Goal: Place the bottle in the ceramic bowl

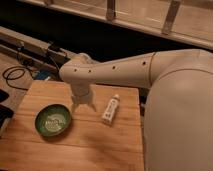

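Note:
The small white bottle [110, 109] lies on its side on the wooden table [75, 145], cap pointing away, right of centre. The green ceramic bowl [53, 120] with its pale inner pattern sits on the table at the left and holds nothing. My gripper [83, 105] hangs from the white arm, pointing down over the table between the bowl and the bottle, just left of the bottle. It holds nothing that I can see.
The white arm [150, 70] reaches in from the right and its bulky body fills the right side. Behind the table's far edge are black cables [15, 75] on the floor and a dark rail [30, 47].

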